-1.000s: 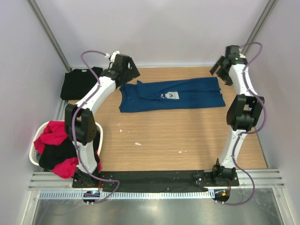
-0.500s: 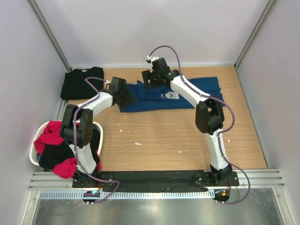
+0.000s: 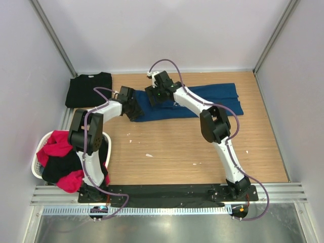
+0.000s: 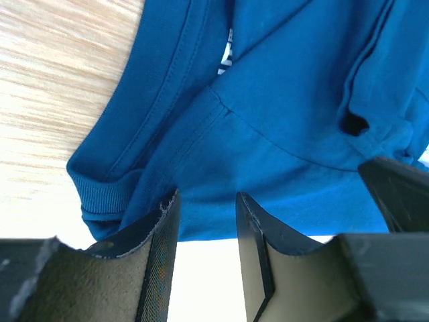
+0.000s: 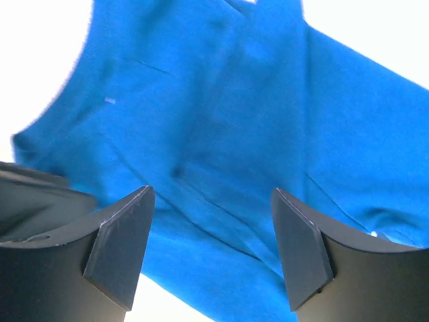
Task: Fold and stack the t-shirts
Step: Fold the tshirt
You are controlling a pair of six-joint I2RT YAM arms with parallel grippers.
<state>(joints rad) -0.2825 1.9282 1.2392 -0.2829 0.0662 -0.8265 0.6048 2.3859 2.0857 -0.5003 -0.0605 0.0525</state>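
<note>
A navy blue t-shirt (image 3: 212, 98) lies folded lengthwise across the far part of the table. Both grippers are at its left end. My left gripper (image 3: 134, 110) is low at the near-left corner, by the ribbed collar (image 4: 100, 194). Its jaws (image 4: 206, 198) stand a narrow gap apart, with the cloth's edge (image 4: 268, 100) at the fingertips and bare table between the fingers. My right gripper (image 3: 153, 93) hovers open over the shirt's far-left part, its fingers (image 5: 211, 191) wide apart above blue cloth (image 5: 234, 134). A folded black t-shirt (image 3: 88, 88) rests at the far left.
A white laundry basket (image 3: 36, 167) stands off the table's left edge, holding a red shirt (image 3: 58, 147) and a black shirt (image 3: 58, 169). Side walls close in the table on the left and right. A few small white specks (image 3: 149, 155) lie on the wood.
The right arm swung from the far right corner across to the shirt's left end. The left gripper came down onto the shirt's near-left corner. Both pairs of jaws narrowed, the left one much more.
</note>
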